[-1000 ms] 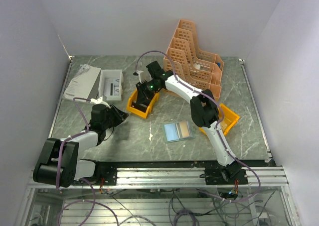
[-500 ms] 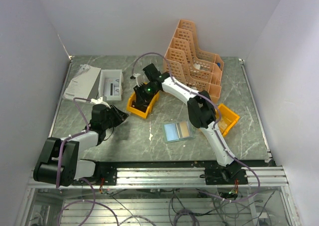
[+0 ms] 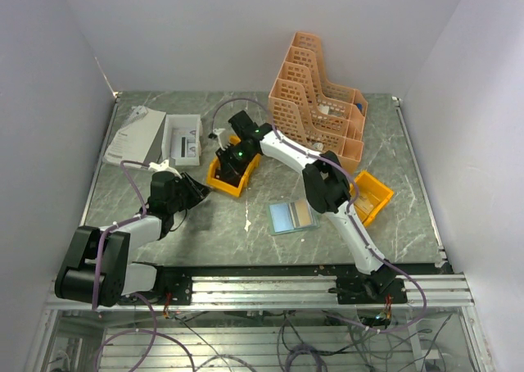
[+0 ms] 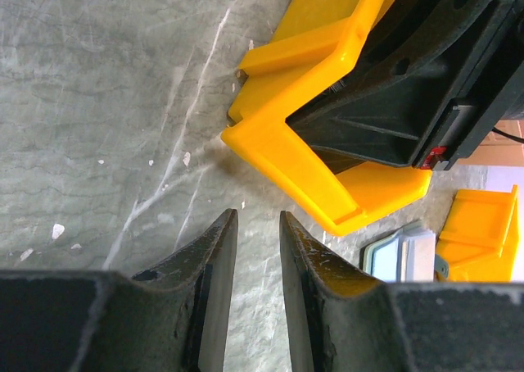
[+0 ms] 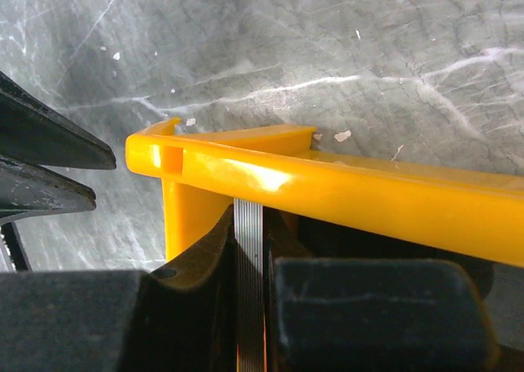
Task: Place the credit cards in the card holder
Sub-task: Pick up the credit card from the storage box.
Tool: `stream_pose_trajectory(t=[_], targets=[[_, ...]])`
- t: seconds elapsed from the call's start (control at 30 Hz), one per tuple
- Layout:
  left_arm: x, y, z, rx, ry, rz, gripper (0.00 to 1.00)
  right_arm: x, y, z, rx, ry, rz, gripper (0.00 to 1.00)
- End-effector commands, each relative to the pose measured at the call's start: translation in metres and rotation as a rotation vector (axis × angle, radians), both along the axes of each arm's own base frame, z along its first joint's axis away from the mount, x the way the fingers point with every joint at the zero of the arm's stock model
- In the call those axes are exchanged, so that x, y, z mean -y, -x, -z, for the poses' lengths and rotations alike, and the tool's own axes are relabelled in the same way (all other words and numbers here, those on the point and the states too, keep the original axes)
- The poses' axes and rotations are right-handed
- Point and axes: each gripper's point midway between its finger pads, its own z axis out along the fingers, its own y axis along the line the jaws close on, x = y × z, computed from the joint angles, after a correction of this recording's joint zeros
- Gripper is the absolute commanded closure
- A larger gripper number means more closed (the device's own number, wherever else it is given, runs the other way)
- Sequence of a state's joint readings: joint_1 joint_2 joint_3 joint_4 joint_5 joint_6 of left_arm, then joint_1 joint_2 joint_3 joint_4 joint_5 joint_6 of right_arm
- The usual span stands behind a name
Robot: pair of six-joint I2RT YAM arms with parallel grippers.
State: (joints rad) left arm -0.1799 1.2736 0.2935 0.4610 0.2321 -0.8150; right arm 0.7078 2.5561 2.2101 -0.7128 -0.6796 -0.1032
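Right gripper (image 5: 250, 233) in yellow bin (image 5: 344, 188).
It clamps stacked credit cards (image 5: 249, 306); left gripper (image 4: 256, 218) stands slightly open, empty.

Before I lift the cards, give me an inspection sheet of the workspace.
Surface: marbled grey table, white scuffs.
Job's things: credit cards stacked edge-on in a yellow bin; card holder lying open, apart from it.
Clutter: second yellow bin, orange file rack, white papers, white box.
Tools: right tool shut on the cards; left tool open, empty, beside the bin.
Cables: purple cables along both arms, no snag seen.
Surroundings: white walls; metal rails and loose cables along the front edge.
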Motion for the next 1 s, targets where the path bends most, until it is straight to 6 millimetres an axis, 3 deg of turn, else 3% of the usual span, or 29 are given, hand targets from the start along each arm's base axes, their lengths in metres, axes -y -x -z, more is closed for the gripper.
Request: stream_pose_trajectory(t=[0.0,0.1,0.23,0.43,0.97], targets=[[-0.002,-0.008,-0.012,0.046,-0.012,0.007,0.62,-0.002,-0.01,-0.016,0.006,-0.044,0.011,1.0],[-0.002,-0.008,-0.013,0.049,-0.013,0.007,0.62,-0.001,-0.022,-0.042,-0.012,-0.114,0.045,1.0],[-0.003,-0.007,-0.014,0.05,-0.01,0.004,0.62,0.001,-0.024,-0.059,-0.068,-0.184,0.073,1.0],[-0.003,-0.006,-0.014,0.049,-0.008,0.002,0.62,0.002,-0.017,-0.055,-0.156,-0.215,0.074,0.94],[-0.003,-0.006,-0.013,0.047,-0.008,-0.001,0.62,0.009,-0.02,-0.052,-0.212,-0.242,0.089,0.81]])
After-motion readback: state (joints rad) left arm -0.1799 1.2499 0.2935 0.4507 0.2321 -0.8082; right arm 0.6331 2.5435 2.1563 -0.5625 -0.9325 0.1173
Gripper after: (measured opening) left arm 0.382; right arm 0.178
